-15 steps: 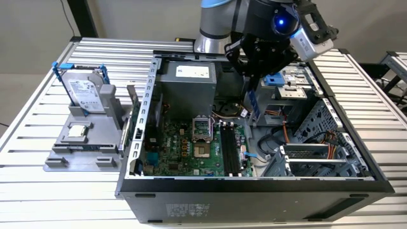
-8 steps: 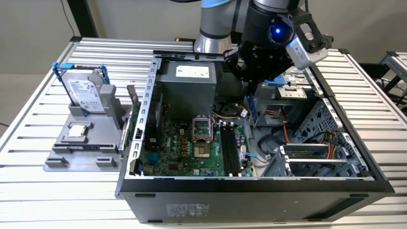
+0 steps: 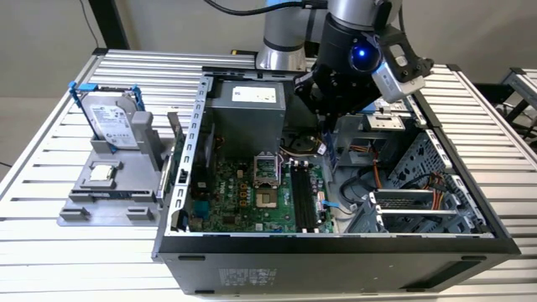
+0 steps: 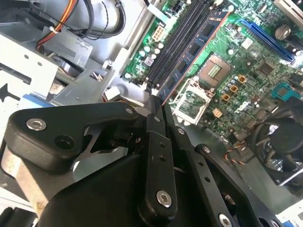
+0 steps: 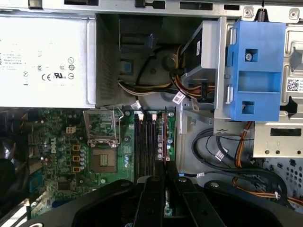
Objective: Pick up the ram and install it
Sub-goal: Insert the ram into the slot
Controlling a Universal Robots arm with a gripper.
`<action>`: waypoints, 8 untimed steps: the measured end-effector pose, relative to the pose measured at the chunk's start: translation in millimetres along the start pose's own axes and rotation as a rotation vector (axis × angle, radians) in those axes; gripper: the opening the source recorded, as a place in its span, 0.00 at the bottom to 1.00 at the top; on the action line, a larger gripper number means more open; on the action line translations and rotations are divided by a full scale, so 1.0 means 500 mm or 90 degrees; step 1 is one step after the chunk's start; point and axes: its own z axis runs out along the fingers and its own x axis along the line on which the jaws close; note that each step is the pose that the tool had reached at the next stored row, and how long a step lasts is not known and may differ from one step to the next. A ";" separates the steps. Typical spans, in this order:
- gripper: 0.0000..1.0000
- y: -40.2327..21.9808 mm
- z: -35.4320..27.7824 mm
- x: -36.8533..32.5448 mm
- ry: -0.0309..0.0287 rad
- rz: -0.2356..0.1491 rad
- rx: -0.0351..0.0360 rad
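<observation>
I have the gripper inside the open computer case, above the motherboard. In both wrist views the fingers are drawn close together on the ram, a long dark stick with a row of chips and a reddish edge, held at one end and running lengthwise along the black memory slots.

In the first wrist view the ram appears beside the outermost slot, on the side away from the empty processor socket. It is still well above the board; its edge looks parallel to the slots.

Pickup is done, by my judgement. Alignment over the slot is not done yet. Seating is not done: I see no sign that the slot's end latches have closed.

In the exterior view the hard drive in its blue frame and the processor chip sit on the grey fixture outside the case, at that view's left.
</observation>
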 end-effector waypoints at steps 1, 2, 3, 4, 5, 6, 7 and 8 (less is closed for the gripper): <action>0.00 0.000 0.004 0.000 0.0000 0.001 0.0000; 0.00 -0.001 0.007 0.000 0.0000 0.001 0.0001; 0.00 -0.001 0.011 0.000 0.0000 0.002 0.0001; 0.00 -0.002 0.014 0.000 0.0000 0.004 0.0002; 0.00 -0.003 0.018 0.000 0.0000 0.005 0.0001; 0.00 -0.004 0.022 0.000 -0.0001 0.006 0.0002; 0.00 -0.005 0.026 0.000 0.0000 0.007 0.0003; 0.00 -0.008 0.029 0.000 -0.0001 0.008 0.0003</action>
